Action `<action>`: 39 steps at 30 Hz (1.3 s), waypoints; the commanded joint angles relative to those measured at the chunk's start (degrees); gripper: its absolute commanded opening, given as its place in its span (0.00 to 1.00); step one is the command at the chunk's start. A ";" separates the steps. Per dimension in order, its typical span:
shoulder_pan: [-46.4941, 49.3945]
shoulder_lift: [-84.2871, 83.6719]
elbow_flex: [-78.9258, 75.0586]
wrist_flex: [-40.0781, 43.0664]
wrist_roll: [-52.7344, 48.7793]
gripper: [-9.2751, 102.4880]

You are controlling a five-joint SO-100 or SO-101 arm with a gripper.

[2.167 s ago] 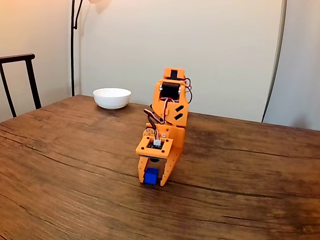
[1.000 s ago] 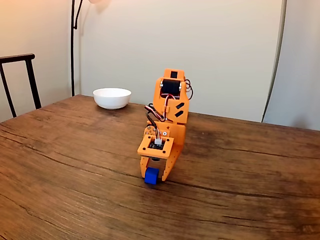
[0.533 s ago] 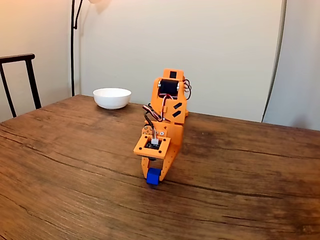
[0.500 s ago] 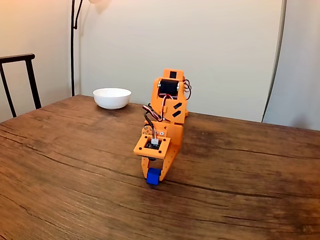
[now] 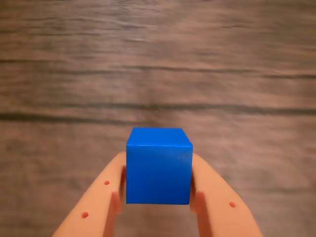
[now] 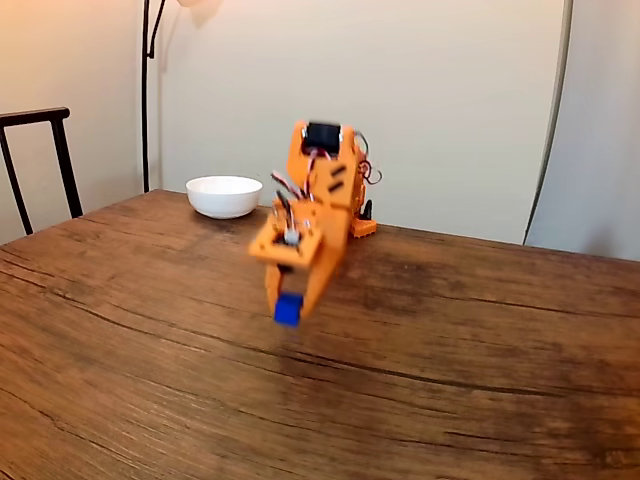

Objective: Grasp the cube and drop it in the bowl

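Matt plastic cube point(image 5: 158, 165), grainy wooden table point(image 6: 480, 330), glossy bowl point(image 6: 224, 196).

The cube point(image 5: 158, 165) is small, bright blue and plain-faced, and in the wrist view it sits squarely between the two orange fingers point(image 5: 217, 197) of the gripper point(image 5: 158, 197), which press against its left and right sides, with one broad face and a thin strip of its top turned to the camera. In the fixed view the cube point(image 6: 287, 309) hangs clear above the wooden table point(image 6: 480, 360) at the tip of the gripper point(image 6: 289, 312), slightly blurred. The bowl point(image 6: 224, 196) is plain, white, round and shallow, stands upright near the far left edge of the table, well apart from the cube, and its inside cannot be seen.
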 commanded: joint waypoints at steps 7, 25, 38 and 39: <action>5.19 4.39 -9.84 12.92 5.27 0.15; 23.12 16.08 -9.84 13.18 18.11 0.08; 39.81 30.67 3.78 13.27 23.82 0.08; 41.31 32.61 6.68 13.27 23.82 0.08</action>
